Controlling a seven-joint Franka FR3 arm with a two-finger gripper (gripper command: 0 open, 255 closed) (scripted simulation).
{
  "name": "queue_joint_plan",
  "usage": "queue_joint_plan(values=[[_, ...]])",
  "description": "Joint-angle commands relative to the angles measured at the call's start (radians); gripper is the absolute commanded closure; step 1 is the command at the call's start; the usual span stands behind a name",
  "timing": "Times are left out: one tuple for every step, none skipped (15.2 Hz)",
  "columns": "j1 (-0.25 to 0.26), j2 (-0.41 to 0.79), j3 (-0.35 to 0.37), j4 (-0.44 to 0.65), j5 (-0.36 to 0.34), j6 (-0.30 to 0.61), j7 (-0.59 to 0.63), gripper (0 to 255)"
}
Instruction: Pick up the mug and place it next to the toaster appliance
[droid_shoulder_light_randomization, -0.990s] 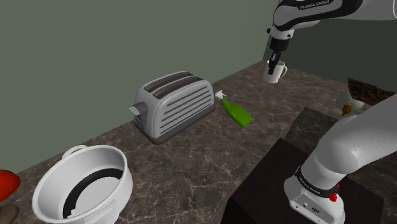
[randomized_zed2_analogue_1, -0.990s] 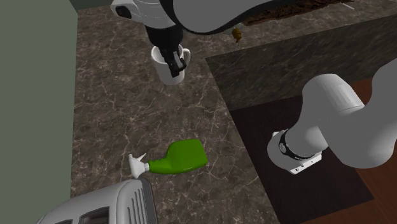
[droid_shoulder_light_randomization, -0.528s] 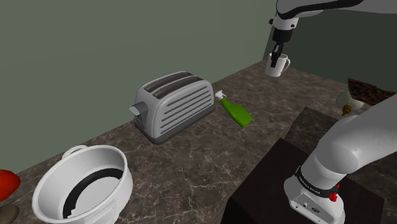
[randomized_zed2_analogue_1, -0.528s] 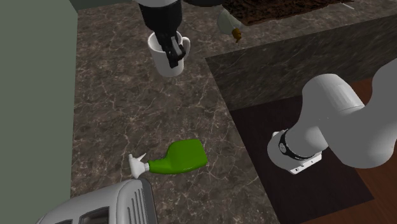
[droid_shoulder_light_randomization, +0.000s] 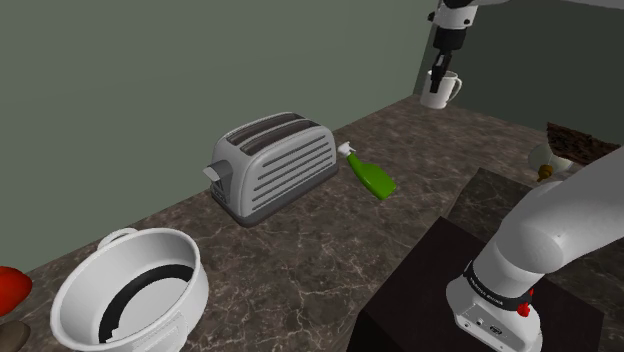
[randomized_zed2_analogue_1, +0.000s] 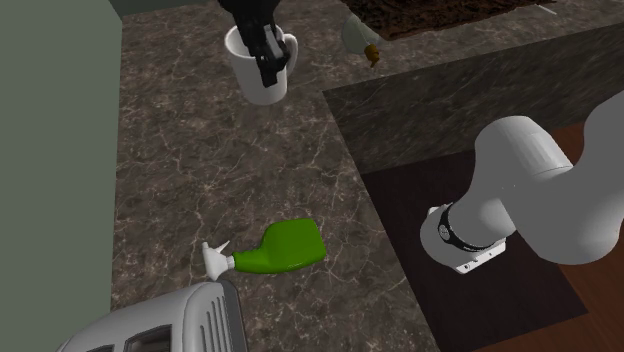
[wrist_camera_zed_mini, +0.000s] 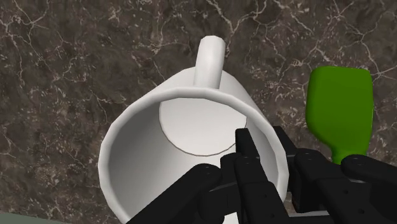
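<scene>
aloft, tool (wrist_camera_zed_mini: 264, 147) pinches rim of white mug (wrist_camera_zed_mini: 159, 153).

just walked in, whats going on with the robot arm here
The white arm's black pincer is shut on the rim of a white mug, one finger inside and one outside, holding it in the air above the dark veined counter. The grey toaster it should end up beside sits further along the counter, with a green spray bottle lying between them. The mug is not yet placed.
</scene>
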Motion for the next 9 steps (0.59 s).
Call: queue_joint_plan(values=[[0.002, 0.004, 0.002, 0.031, 0.002, -0.027, -0.001, 255], [0.002, 0.007, 0.003, 0.047, 0.004, -0.040, -0.003, 255], [0.003, 0.011, 0.004, 0.063, 0.005, -0.053, -0.005, 255], [0.003, 0.014, 0.004, 0.080, 0.006, -0.066, -0.006, 255], [0.004, 0.018, 0.004, 0.097, 0.008, -0.080, -0.008, 255], [0.005, 0.022, 0.005, 0.114, 0.009, -0.093, -0.010, 255], [0.005, 0.022, 0.005, 0.114, 0.009, -0.093, -0.010, 255], [0.011, 0.002, 0.024, 0.095, 0.009, -0.097, 0.016, 255], [0.017, -0.017, 0.043, 0.077, 0.009, -0.100, 0.043, 255]])
